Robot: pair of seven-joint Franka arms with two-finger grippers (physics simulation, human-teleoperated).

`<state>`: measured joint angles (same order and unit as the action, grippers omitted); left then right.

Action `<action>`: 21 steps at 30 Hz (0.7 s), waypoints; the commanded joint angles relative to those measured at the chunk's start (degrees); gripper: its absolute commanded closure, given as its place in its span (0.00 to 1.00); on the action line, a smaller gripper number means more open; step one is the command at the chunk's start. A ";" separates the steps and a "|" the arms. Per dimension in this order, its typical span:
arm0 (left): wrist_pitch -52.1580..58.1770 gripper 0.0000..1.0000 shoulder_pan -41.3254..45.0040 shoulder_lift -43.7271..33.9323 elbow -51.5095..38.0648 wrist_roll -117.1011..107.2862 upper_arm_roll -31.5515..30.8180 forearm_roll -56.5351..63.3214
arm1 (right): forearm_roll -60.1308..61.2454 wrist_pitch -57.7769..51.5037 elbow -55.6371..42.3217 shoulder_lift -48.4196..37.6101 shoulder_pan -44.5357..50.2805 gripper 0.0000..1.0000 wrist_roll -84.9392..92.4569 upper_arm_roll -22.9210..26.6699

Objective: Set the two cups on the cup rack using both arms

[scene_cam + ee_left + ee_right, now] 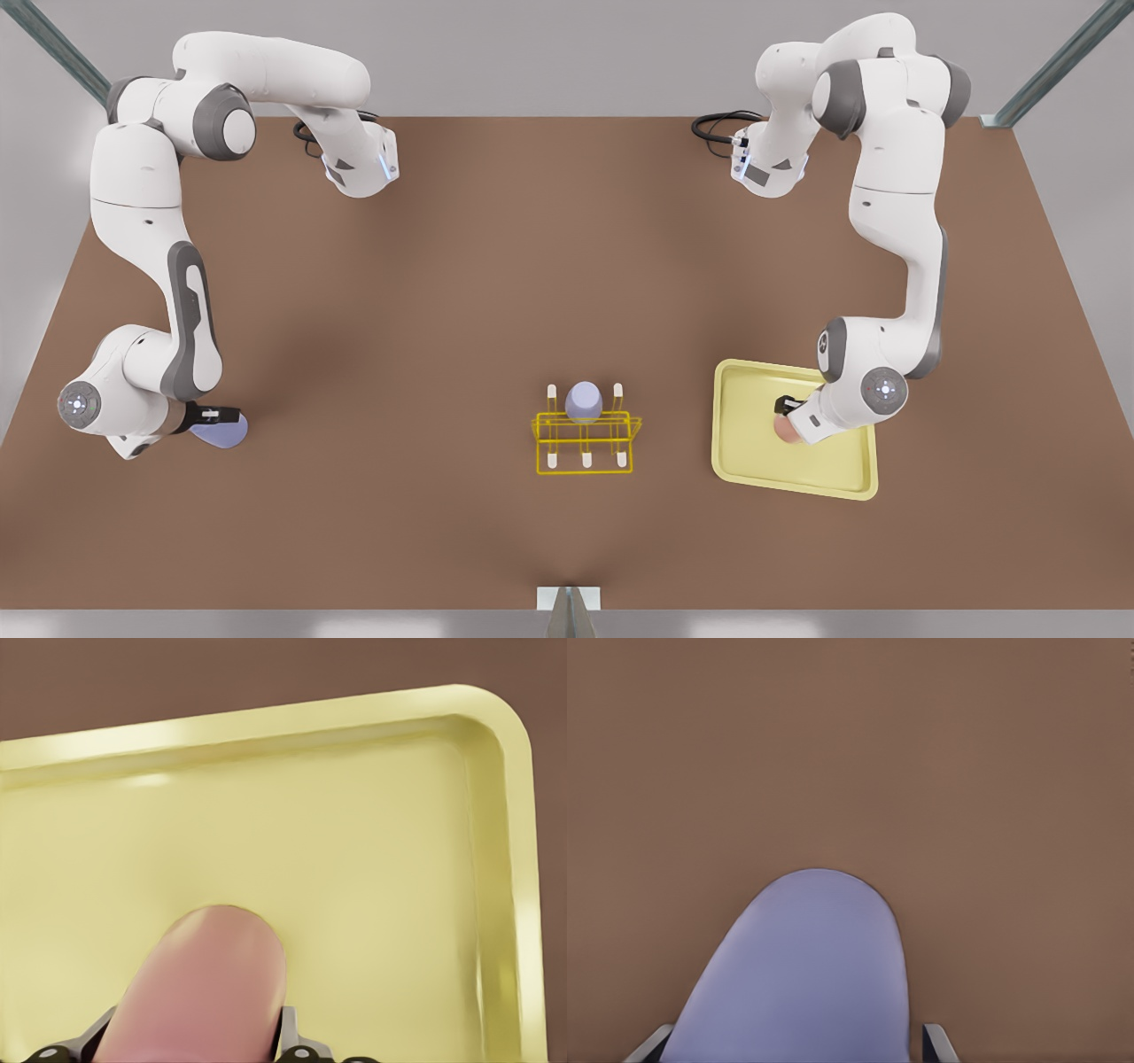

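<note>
The pink cup (199,988) lies in the pale-yellow tray (842,470) at the front view's right, and my left gripper (788,416) is shut on it, one finger pressed to each side. The lavender cup (802,979) rests on the brown table at the front view's left (221,431). My right gripper (213,416) is open around it, with a thin gap showing at one finger (939,1043). The cup rack (585,439), a yellow wire frame with white-tipped pegs, stands mid-table and carries another lavender cup (584,400) on a back peg.
The tray's raised rim (505,859) curves well away from the pink cup. Both arm bases stand at the far edge of the table (567,266). Bare brown tabletop lies between the rack and each arm.
</note>
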<state>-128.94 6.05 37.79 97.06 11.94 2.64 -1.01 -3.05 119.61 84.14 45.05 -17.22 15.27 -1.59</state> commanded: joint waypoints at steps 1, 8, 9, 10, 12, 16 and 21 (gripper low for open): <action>0.18 0.19 0.01 -0.17 -0.03 -2.36 -0.44 -0.14 | 0.06 0.01 -0.03 -0.05 0.00 0.00 0.46 0.00; 6.23 0.19 0.71 -2.02 -5.03 -16.50 -2.81 -0.49 | 0.15 0.01 0.06 -0.05 -0.09 0.04 0.37 0.00; 8.00 0.19 1.07 -2.02 -7.06 -21.86 -4.57 -0.40 | 0.15 -0.17 0.06 -0.05 -0.09 0.07 0.38 -0.08; 8.35 0.19 1.24 -2.02 -8.29 -26.17 -6.15 -0.31 | 0.15 -0.17 -0.03 -0.05 -0.09 0.11 0.38 -0.08; 10.98 0.19 1.42 -1.76 -12.68 -36.45 -10.02 -0.40 | 0.15 -0.34 -0.20 -0.05 0.00 0.17 0.20 -0.08; 11.34 0.19 2.65 2.63 -24.19 -48.76 -14.86 -7.96 | 0.50 -0.52 -0.64 -0.05 0.00 0.17 0.11 -0.08; 8.01 0.19 9.15 10.37 -35.45 -56.15 -14.51 -7.52 | 0.76 -0.61 -1.26 -0.49 0.08 0.17 0.11 -0.52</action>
<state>-120.63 14.57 47.65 61.97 -15.91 -11.90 -7.11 -2.35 119.20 82.94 44.65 -17.13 15.45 -2.18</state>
